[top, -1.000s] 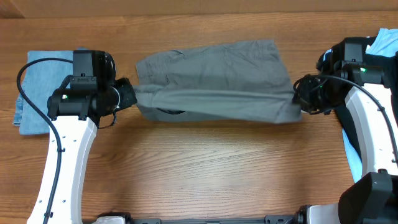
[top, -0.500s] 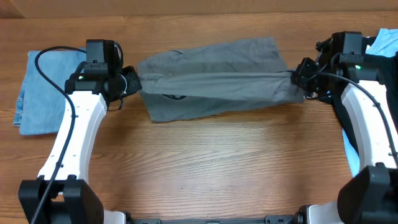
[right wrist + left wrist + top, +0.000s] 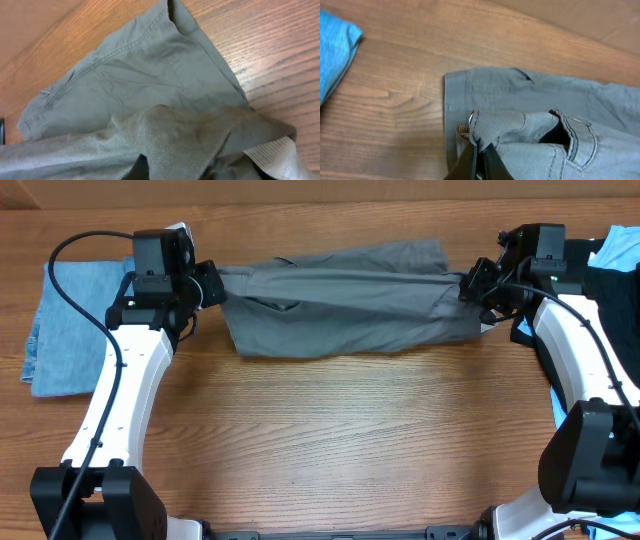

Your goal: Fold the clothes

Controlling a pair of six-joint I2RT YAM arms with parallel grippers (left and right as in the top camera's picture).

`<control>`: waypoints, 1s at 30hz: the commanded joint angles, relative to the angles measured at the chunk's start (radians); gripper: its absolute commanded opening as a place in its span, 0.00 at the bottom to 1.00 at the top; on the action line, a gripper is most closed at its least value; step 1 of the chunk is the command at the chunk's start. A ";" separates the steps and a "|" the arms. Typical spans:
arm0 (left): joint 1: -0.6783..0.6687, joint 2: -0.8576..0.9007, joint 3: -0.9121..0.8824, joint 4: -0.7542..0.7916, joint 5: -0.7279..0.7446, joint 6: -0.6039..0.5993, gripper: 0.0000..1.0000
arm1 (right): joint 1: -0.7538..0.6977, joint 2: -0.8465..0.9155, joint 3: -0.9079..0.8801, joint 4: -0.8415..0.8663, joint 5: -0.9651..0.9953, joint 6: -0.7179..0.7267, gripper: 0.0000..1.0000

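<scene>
Left hand (image 3: 214,283) and right hand (image 3: 467,284) each pinch an end of the creased grey woven garment (image 3: 340,315), seams showing

The left arm (image 3: 115,405) and right arm (image 3: 585,370) share long white links and boxy black wrist housings. A thin black cable (image 3: 70,290) trails along each, and the left gripper (image 3: 479,152) is black

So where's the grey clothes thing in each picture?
Overhead: the grey garment lies stretched across the top middle.
Left wrist: the garment fills the lower right, and the left gripper pinches a corner at the bottom.
Right wrist: the garment fills most of the picture.
Shared landmark: the wooden table under it shows in all three.
</scene>
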 commanded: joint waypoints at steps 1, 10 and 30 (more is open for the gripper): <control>0.011 0.003 0.029 0.037 -0.068 0.020 0.04 | -0.005 0.005 0.029 0.049 0.045 -0.006 0.04; 0.011 0.150 0.029 0.102 -0.082 0.046 0.04 | -0.003 0.048 0.027 0.134 0.045 -0.006 0.04; 0.011 0.159 0.126 -0.038 -0.075 0.045 0.04 | 0.027 0.082 0.029 0.166 0.026 -0.007 0.04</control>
